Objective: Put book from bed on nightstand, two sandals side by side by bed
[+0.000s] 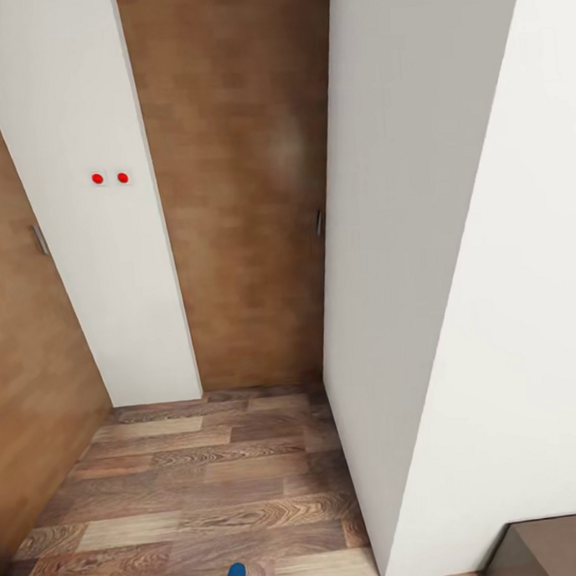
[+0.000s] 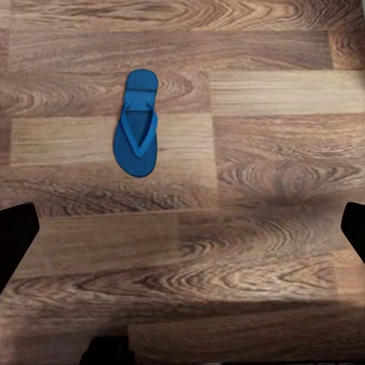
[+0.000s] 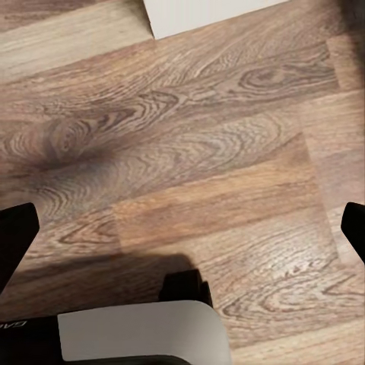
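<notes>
Left tool hangs spread wide and empty over the plank floor, dark fingertips at the frame's edges; right tool likewise gapes. One blue sandal lies flat, upper left. Likely light and floppy; pinching sole edge or strap looks safest.

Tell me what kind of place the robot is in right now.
Probably a hallway or doorway nook inside a home. White walls frame a tan wooden door with a metal handle, the floor is brown wood plank, and a blue sandal lies flat on it.
</notes>
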You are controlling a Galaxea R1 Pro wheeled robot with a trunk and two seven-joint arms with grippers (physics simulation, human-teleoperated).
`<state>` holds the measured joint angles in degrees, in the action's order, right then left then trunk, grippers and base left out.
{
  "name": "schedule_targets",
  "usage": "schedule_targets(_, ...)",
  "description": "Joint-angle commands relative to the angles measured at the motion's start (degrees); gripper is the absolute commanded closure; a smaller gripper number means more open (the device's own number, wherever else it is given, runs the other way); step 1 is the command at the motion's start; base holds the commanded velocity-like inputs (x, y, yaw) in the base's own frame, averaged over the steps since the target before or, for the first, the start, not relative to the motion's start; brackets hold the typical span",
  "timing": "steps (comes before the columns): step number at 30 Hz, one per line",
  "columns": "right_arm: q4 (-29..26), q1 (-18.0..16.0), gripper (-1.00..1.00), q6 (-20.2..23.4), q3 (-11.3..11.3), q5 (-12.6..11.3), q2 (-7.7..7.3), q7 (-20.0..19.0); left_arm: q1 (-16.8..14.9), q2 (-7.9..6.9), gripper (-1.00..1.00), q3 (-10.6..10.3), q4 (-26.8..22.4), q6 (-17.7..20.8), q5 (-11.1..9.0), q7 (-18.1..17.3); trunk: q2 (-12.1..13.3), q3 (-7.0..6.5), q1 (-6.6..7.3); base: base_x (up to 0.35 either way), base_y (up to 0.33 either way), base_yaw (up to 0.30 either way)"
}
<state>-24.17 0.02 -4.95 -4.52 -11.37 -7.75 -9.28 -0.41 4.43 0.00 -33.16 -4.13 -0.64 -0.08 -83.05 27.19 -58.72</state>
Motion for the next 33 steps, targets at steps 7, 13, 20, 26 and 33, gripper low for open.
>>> schedule_targets(7, 0.0, 0.0, -1.0, -0.1, -0.2, -0.6, 0.01, -0.5, 0.0, 0.03, -1.0, 0.0, 0.0, -0.2, -0.1, 0.0, 0.0, 0.05, 0.0, 0.114, -0.083, 0.0)
schedule_targets(13, 0.0, 0.0, -1.0, -0.1, -0.2, -0.6, 0.01, -0.5, 0.0, -0.03, -1.0, 0.1, 0.0, -0.2, -0.1, 0.0, 0.0, 0.05, 0.0, 0.084, -0.048, 0.0)
schedule_targets(20, 0.0, 0.0, -1.0, -0.1, -0.2, -0.6, 0.01, -0.5, 0.0, -0.04, -1.0, 0.1, 0.0, -0.2, -0.1, 0.0, 0.0, 0.05, 0.0, 0.124, -0.002, 0.0)
schedule_targets(26, 0.0, 0.0, -1.0, -0.1, -0.2, -0.6, 0.01, -0.5, 0.0, -0.04, -1.0, 0.1, 0.0, -0.2, -0.1, 0.0, 0.0, 0.05, 0.0, 0.016, 0.0, 0.0)
schedule_targets(33, 0.0, 0.0, -1.0, -0.1, -0.2, -0.6, 0.02, -0.5, 0.0, -0.04, -1.0, 0.1, 0.0, -0.2, -0.1, 0.0, 0.0, 0.05, 0.0, 0.179, 0.0, 0.0)
